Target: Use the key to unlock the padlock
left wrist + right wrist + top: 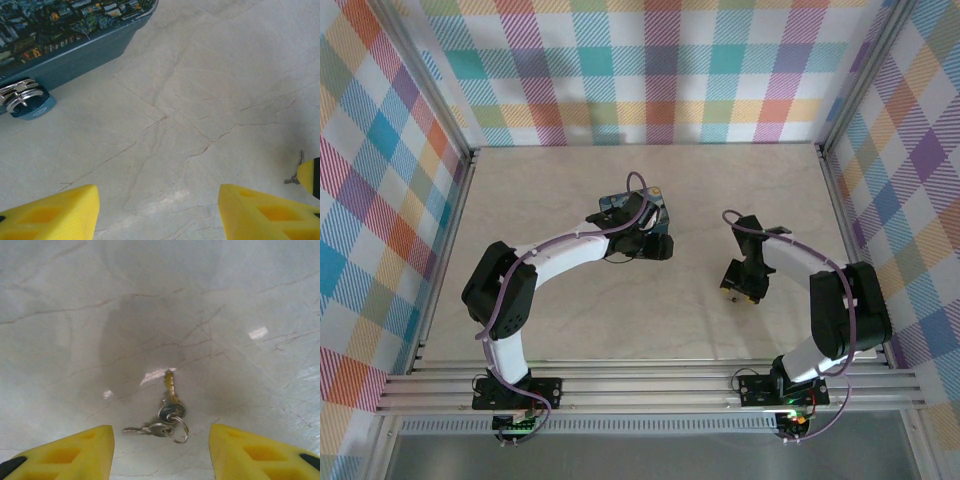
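Right fingers (65, 450), open and empty, flank the flat key (171, 411); closing may catch only its ring (181, 432). Left fingers (50, 212) open, empty; padlock (75, 30) at ten o'clock.

One padlock (60, 40), two keys (171, 407), one key ring (186, 427)

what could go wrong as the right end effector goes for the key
The key lies flat on the table, ringed to a second one; the open right end effector may slip off it or pinch the wrong one. The padlock hangs on the box's latch, outside the open left end effector, so it could swing when pushed.
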